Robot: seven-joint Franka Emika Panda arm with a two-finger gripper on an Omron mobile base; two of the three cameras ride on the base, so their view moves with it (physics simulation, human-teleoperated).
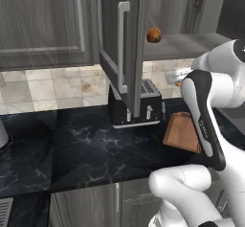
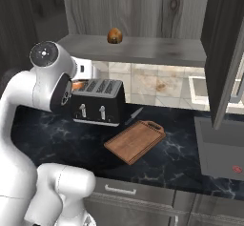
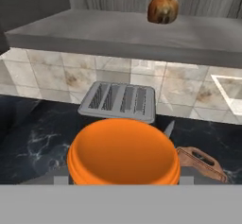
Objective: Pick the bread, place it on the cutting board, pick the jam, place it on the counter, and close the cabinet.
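Note:
The bread (image 1: 153, 35) (image 2: 114, 35) (image 3: 163, 7) sits on the open cabinet's shelf (image 2: 143, 48). The orange jam (image 3: 124, 153) (image 2: 78, 84) (image 1: 178, 83) fills the bottom of the hand view, hiding the fingertips. My gripper (image 2: 82, 77) (image 1: 176, 78) holds it in the air in front of the toaster (image 2: 97, 101). The cutting board (image 1: 182, 132) (image 2: 135, 140) (image 3: 201, 164) lies bare on the black counter (image 1: 72, 149) (image 2: 181, 158), to the toaster's right. The cabinet door (image 1: 119, 44) stands open, and so does the other door (image 2: 228, 53).
The open left door hangs over the toaster (image 1: 139, 104) (image 3: 119, 100). A knife (image 2: 135, 114) lies between toaster and board. A grey sink (image 2: 219, 148) with a red spot in it sits at the counter's right end. A white object (image 1: 2, 135) stands far left.

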